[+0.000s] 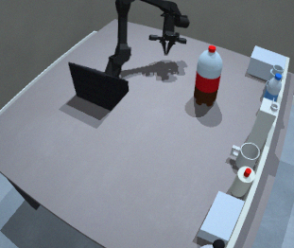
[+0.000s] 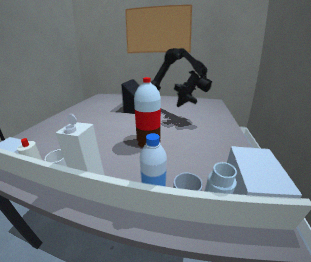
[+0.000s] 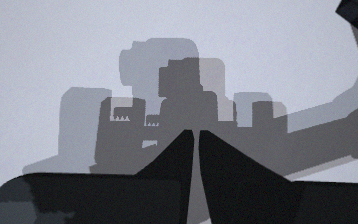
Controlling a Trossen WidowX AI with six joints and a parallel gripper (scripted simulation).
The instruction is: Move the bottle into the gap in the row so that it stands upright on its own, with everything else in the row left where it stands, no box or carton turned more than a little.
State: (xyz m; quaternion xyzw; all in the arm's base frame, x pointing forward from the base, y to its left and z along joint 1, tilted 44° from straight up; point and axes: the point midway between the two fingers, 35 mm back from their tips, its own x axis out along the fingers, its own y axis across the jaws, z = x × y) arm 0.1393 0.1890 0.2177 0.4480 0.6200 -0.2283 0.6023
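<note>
The bottle (image 1: 209, 78) (image 2: 147, 113) is a large cola bottle with a red cap and a red label. It stands upright on the grey table (image 1: 123, 172), apart from the row. My gripper (image 1: 166, 50) (image 2: 183, 102) (image 3: 195, 138) is shut on nothing. It hangs above the table at the far side, well left of the bottle in the top view. The wrist view shows bare table and the arm's shadow. The row stands along the white rail (image 2: 130, 192). In the exterior view a gap shows between the white carton (image 1: 264, 125) (image 2: 81, 149) and the blue-capped bottle (image 1: 273, 88) (image 2: 153, 163).
The row also holds a grey box (image 1: 265, 62) (image 2: 262, 172), two small cups (image 2: 187, 182) (image 2: 222, 177), a mug (image 1: 249, 154), a red-capped white bottle (image 1: 243, 181) and another box (image 1: 222, 215). A black upright panel (image 1: 96, 89) stands near the arm's base.
</note>
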